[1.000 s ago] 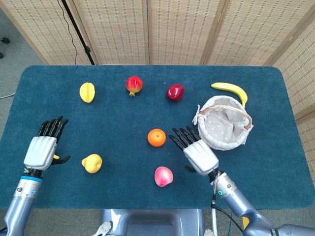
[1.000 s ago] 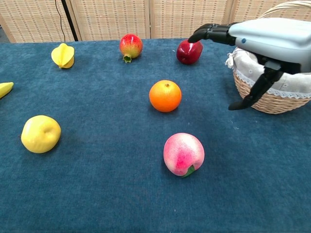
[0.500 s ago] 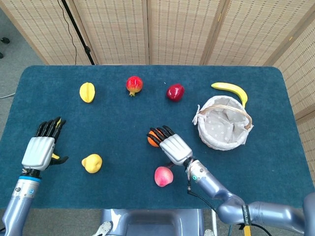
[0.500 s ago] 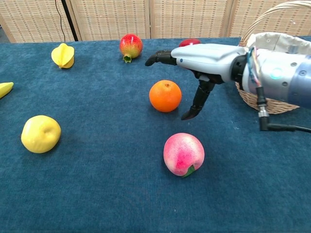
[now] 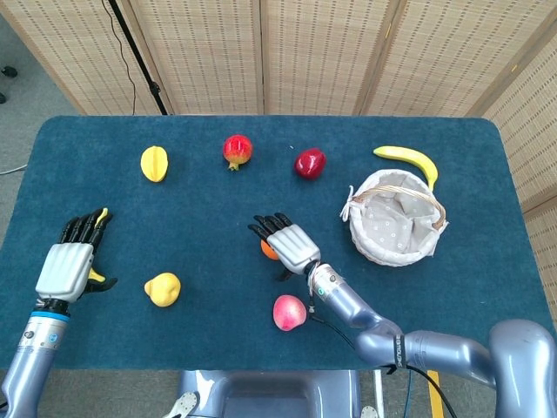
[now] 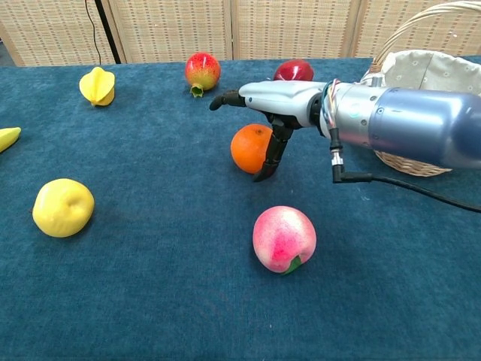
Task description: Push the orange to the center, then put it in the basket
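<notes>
Right hand (image 6: pixel 272 99) hovering flat over orange (image 6: pixel 249 148), fingers spread apart, thumb hanging down against fruit's side, not gripping anything. Orange sitting mid-table, basket (image 5: pixel 396 218) at its 3 o'clock, peach (image 6: pixel 283 238) near at 5. Left hand (image 5: pixel 68 261) resting open, fingers apart.

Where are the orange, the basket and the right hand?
orange (image 6: pixel 248 149), chest view, on its bare left side.
basket (image 5: pixel 393 253), head view, on its near wall.
right hand (image 5: pixel 287 244), head view, on the back of the hand.
</notes>
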